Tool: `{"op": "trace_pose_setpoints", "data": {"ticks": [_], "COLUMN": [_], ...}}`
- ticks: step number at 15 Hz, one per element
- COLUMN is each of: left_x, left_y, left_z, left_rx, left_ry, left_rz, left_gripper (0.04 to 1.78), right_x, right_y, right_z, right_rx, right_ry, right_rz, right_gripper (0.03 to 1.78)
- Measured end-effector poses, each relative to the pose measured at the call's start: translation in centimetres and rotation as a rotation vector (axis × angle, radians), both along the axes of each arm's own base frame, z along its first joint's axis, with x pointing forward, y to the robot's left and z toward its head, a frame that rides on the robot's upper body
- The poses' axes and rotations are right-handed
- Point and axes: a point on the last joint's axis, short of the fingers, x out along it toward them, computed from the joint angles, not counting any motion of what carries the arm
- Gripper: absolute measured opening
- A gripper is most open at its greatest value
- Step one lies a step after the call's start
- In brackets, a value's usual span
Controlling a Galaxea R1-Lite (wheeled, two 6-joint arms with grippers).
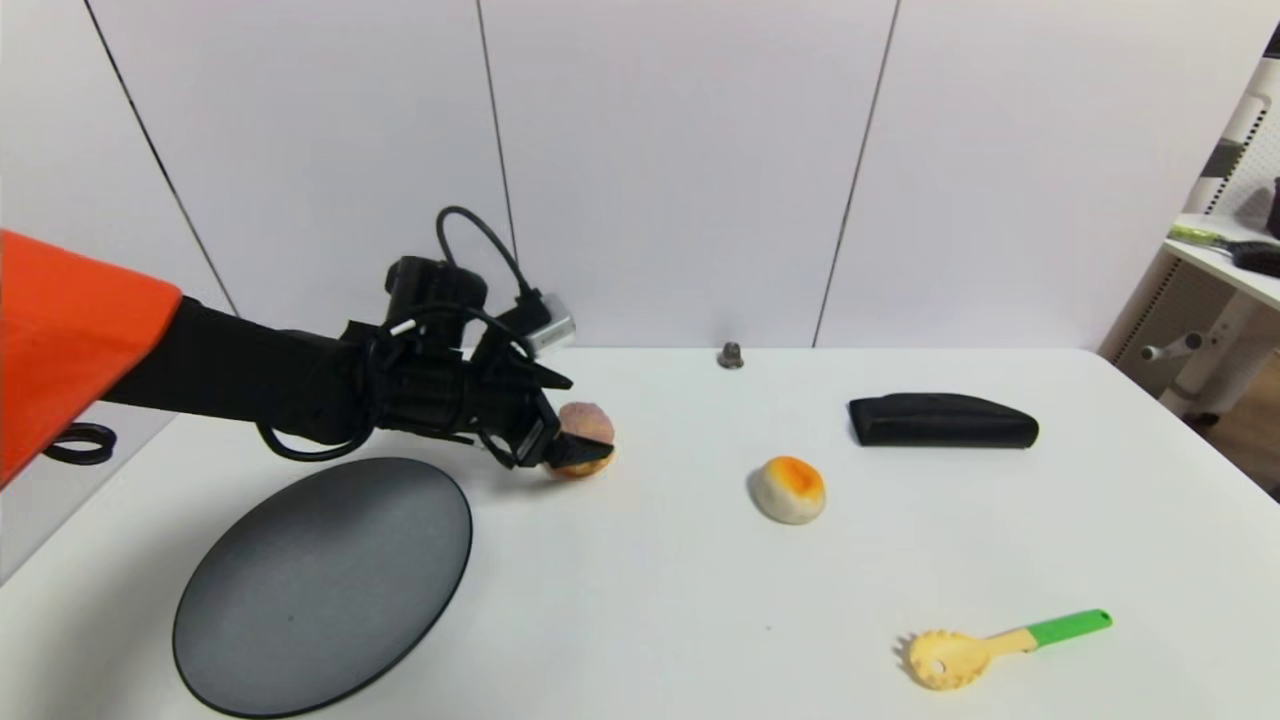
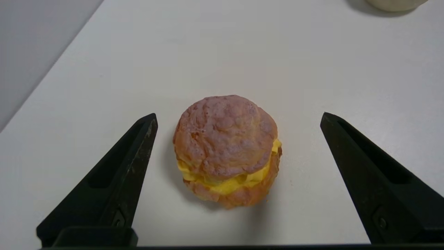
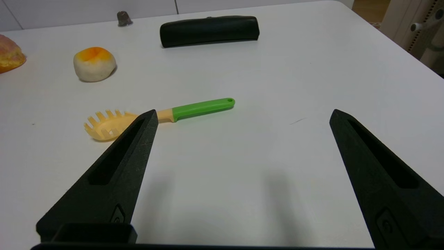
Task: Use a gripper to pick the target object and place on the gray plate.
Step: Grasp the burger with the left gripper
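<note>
The cream puff [image 2: 226, 151] sat on the white table [image 1: 680, 600], beside the gray plate [image 1: 320, 585] on its far right side. The left gripper [image 2: 238, 119] had its jaws spread wide, one finger on either side of the puff and neither touching. It looked light, soft and crushable (best gripped low, across the orange-brown base). Round, it had no long axis; its pink top faced up. The right gripper [image 3: 242, 116] hung released, well apart from the plate.
</note>
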Motion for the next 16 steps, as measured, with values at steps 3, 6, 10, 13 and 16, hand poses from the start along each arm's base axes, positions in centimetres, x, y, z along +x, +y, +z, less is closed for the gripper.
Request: {"op": "trace_pose_setpoints", "data": {"ticks": [3, 6, 10, 13, 16], "left_x": [0.8, 1.6, 1.8, 1.9, 2.0], "left_y": [-0.1, -0.1, 0.0, -0.1, -0.1], "left_z": [-1.0, -2.0, -3.5, -3.8, -3.7], "left_rx": [-0.029, -0.048, -0.04, -0.038, -0.039], "left_ry": [0.032, 0.032, 0.088, 0.095, 0.091], "left_rz": [0.029, 0.049, 0.061, 0.062, 0.062], "left_gripper": [1.69, 1.69, 1.69, 1.69, 1.5], "right_x": [0.0, 0.0, 0.0, 0.0, 0.0], "right_y": [0.0, 0.0, 0.0, 0.0, 0.0], "right_z": [0.0, 0.0, 0.0, 0.0, 0.0], "right_rx": [0.0, 0.0, 0.0, 0.0, 0.0], "right_ry": [0.0, 0.0, 0.0, 0.0, 0.0], "right_rz": [0.0, 0.0, 0.0, 0.001, 0.0], "right_gripper": [1.71, 1.71, 1.71, 1.71, 1.71]}}
